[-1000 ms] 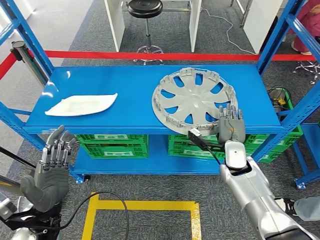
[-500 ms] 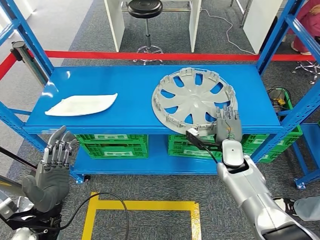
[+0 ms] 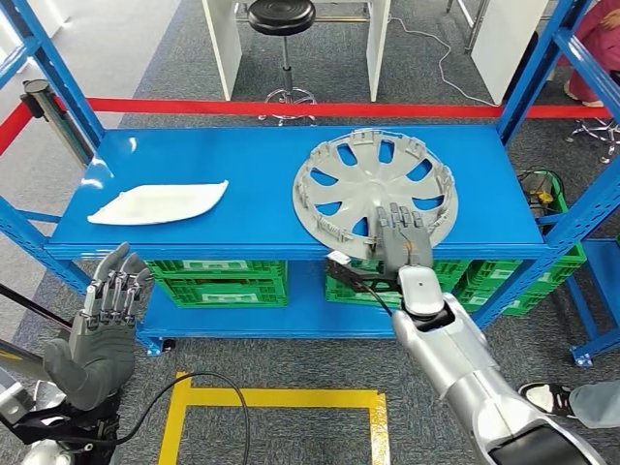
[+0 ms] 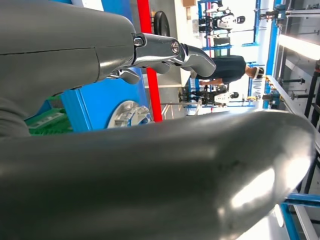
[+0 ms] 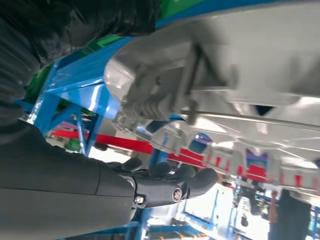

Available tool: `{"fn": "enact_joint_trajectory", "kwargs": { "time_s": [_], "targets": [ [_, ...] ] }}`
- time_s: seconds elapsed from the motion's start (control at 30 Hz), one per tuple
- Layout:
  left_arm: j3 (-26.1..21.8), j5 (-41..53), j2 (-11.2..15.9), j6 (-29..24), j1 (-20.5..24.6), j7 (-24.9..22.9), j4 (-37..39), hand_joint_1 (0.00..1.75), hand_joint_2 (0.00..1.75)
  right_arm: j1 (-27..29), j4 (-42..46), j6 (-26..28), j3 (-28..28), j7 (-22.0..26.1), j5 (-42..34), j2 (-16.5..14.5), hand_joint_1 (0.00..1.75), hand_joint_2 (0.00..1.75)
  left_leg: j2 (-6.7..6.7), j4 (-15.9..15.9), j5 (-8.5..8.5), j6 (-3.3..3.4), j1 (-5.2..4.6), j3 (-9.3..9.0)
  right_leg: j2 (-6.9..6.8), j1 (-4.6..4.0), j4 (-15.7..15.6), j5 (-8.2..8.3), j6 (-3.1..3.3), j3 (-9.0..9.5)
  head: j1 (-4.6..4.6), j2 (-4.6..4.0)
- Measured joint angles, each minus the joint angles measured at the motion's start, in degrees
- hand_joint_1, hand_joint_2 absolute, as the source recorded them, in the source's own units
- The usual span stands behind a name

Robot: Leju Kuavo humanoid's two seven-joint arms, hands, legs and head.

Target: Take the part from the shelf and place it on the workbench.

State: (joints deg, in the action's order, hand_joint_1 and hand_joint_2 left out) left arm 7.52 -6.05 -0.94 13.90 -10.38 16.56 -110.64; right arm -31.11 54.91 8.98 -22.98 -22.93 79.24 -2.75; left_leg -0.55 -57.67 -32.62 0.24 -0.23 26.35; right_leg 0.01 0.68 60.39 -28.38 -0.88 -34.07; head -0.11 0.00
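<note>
R hand (image 3: 404,244) at hubcap (image 3: 374,187) near rim, fingers flat on top, thumb under; grip unclear. Risk: shallow hold, hubcap tips off shelf (image 3: 219,228) edge when lifted. L hand (image 3: 103,329) open, empty.

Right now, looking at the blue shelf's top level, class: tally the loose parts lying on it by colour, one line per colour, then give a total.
Grey: 1, the hubcap, with the right hand on its near rim.
White: 1, the flat panel.
Total: 2 on the shelf top.

On the shelf (image 3: 256,208), the white part (image 3: 157,203) lies left of the hubcap (image 3: 373,189).
</note>
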Motion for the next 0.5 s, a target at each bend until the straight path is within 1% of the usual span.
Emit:
{"fn": "enact_joint_trajectory", "kwargs": {
  "time_s": [0.3, 0.33, 0.43, 0.47, 0.5],
  "targets": [
    [0.0, 0.1, 0.1, 0.0, 0.0, -0.1, 0.0, 0.00, 0.00, -0.1, 1.6, -1.8, -2.3, 0.3, -1.8, -0.2, 0.01, 1.75, 0.00, 0.0, 0.00, 0.00, -0.01, 0.00, 0.00, 0.01, 0.0, 0.00, 0.00, 0.00, 0.00, 0.00],
    [0.0, 0.1, 0.1, 0.0, 0.0, -0.1, 0.0, 0.00, 0.00, -0.1, 1.8, -2.3, -2.6, 0.4, -2.2, -0.2, 0.41, 1.75, 0.00, 0.0, 0.00, 0.00, -0.01, 0.00, 0.00, 0.01, 0.0, 0.00, 0.00, 0.00, 0.00, 0.00],
    [0.0, 0.1, 0.1, 0.1, 0.0, -0.1, 0.0, 0.00, 0.00, -0.2, 2.7, -4.6, -3.7, 0.6, -4.2, -0.2, 1.71, 1.75, 0.00, 0.0, 0.00, 0.00, 0.00, 0.00, 0.00, 0.01, 0.0, 0.00, 0.00, 0.00, 0.00, 0.00],
    [0.0, 0.1, 0.1, 0.1, 0.0, -0.1, 0.0, 0.00, 0.00, -0.2, 3.0, -5.4, -4.1, 0.6, -5.0, -0.2, 1.75, 1.75, 0.00, 0.0, 0.00, 0.00, 0.00, 0.00, 0.00, 0.01, 0.0, 0.00, 0.00, 0.00, 0.00, 0.00],
    [0.0, 0.1, 0.1, 0.2, -0.1, -0.1, 0.0, 0.00, 0.00, -0.2, 3.3, -6.2, -4.5, 0.4, -5.8, -0.2, 1.75, 1.75, 0.00, 0.0, 0.00, 0.00, 0.00, 0.00, 0.00, 0.00, 0.0, 0.00, 0.00, 0.00, 0.00, 0.00]
  ]
}}
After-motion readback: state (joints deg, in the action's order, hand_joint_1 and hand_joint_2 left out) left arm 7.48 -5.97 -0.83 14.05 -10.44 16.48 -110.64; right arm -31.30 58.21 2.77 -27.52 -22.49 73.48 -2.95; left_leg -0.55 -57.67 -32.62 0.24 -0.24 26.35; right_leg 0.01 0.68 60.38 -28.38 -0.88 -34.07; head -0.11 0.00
